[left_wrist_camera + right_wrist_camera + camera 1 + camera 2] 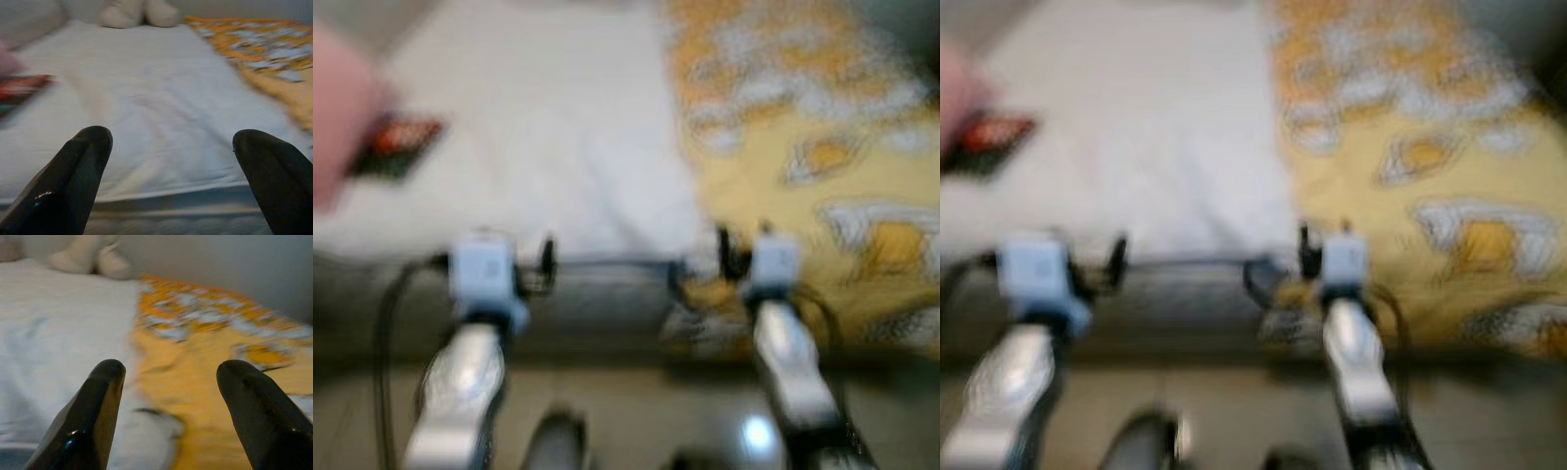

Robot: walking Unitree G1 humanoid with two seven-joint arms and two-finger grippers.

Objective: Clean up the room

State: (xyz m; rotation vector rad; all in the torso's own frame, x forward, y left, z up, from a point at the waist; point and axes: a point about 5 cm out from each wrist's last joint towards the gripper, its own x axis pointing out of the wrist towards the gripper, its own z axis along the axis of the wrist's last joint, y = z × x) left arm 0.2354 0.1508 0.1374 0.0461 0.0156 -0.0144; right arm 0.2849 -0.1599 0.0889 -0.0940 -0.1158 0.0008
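Observation:
A bed with a white sheet point(558, 127) lies before me, blurred by motion. A yellow and orange patterned blanket point(822, 147) covers its right half and hangs over the near edge. A dark red and black flat packet point(396, 145) lies on the sheet at the far left. My left gripper point(171, 152) is open, held at the bed's near edge over the white sheet. My right gripper point(168, 382) is open too, at the seam between sheet and blanket point(205, 362). Neither holds anything.
A pink blurred shape point(337, 108), perhaps a person's hand, is at the far left above the packet. A cream soft toy point(137, 12) sits at the bed's far end by the wall. Grey bed frame point(597, 304) and shiny floor point(636, 411) lie below my arms.

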